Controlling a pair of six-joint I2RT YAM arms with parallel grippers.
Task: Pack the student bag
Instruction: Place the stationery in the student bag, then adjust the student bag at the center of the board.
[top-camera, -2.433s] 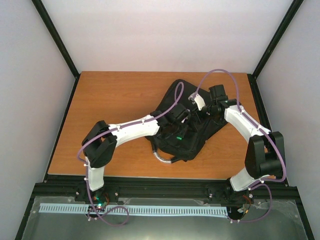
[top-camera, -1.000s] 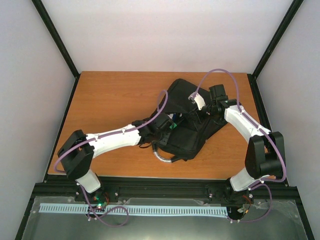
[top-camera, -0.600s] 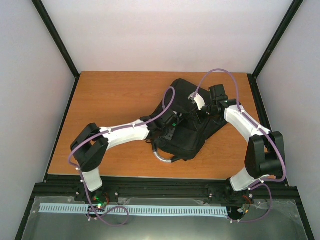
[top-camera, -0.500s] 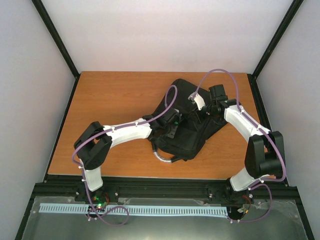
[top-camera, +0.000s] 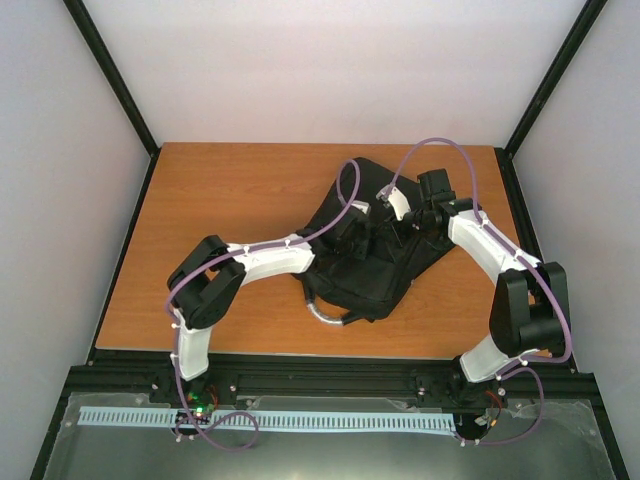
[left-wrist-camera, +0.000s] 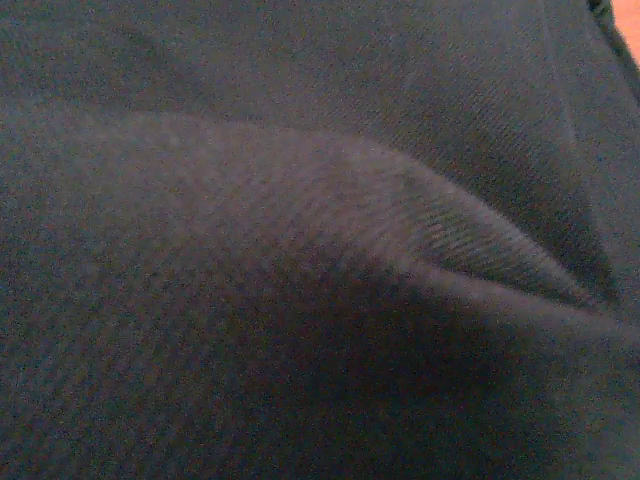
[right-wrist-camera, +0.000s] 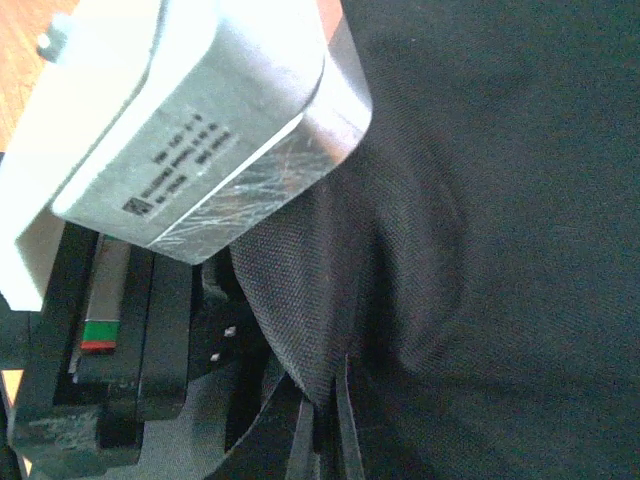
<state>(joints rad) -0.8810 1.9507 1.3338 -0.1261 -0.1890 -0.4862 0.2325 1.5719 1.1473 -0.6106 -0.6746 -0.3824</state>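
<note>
A large black soft fabric student bag (top-camera: 368, 280) lies flat on the brown wooden surface (top-camera: 220, 200), right of the surface's middle. Its grey-silver loop handle (top-camera: 322, 314) curls out at the bag's near left corner, resting on the wood.

Both arms reach in over the bag's far half. The left hand (top-camera: 355, 228) sits on the bag's upper left part, and the right hand (top-camera: 385, 218) is just beside it, toward the bag's far right edge.

The left wrist view is filled with dark woven fabric, with 1 soft ridge running across it. No fingers show there. The left hand is closed, but I cannot tell whether it holds any cloth.

In the right wrist view, a fold of the bag's fabric is drawn up into a narrow pleat that runs down to the bottom edge, where the right hand is closed and pinching it. A grey-white boxy housing with a small printed label (right-wrist-camera: 200, 130) sits just beside that fold, over the bag's cloth.
</note>
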